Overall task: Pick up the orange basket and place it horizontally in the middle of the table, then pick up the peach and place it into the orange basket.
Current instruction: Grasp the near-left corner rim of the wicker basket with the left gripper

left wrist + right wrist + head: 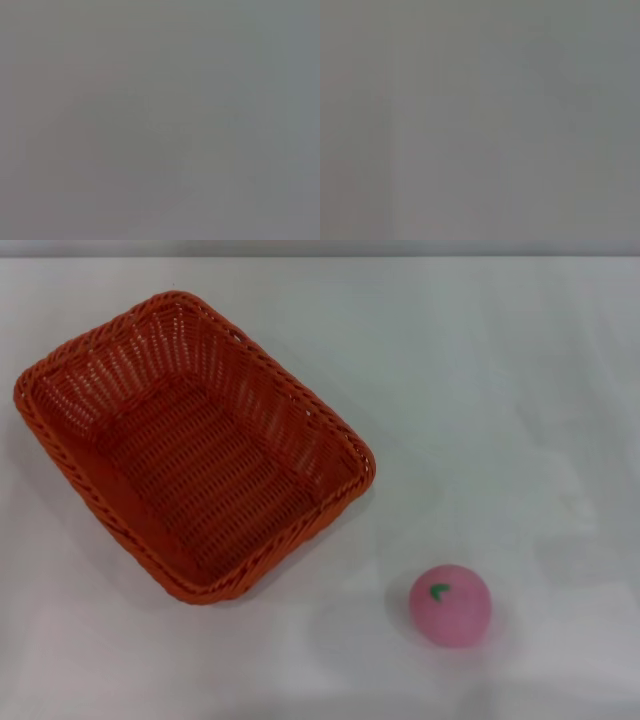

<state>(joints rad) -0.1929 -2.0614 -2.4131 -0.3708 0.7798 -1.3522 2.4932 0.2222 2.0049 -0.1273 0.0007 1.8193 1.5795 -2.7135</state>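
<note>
Nearest the camera lies the peach, a small pink ball with a green leaf mark on its upper left face; it sits on the table at the near right, alone, touching nothing. Up and to its left, a little apart across a strip of bare tabletop, stands the basket, upright with its mouth open to the camera; it lies on the left half of the table, turned at a slant, so that one short end points to the far left and the other to the near right; its near right corner is the part closest to the peach. Its braided rim runs unbroken all round, its openwork sides slope in to a woven floor, and nothing lies inside it; the table is plain white and reaches to a far edge along the top of the head view. Neither gripper nor arm shows in the head view; both wrist views give only a blank grey field with faint smudges, so I cannot tell whether either pincer is wide, narrow or holding anything.
</note>
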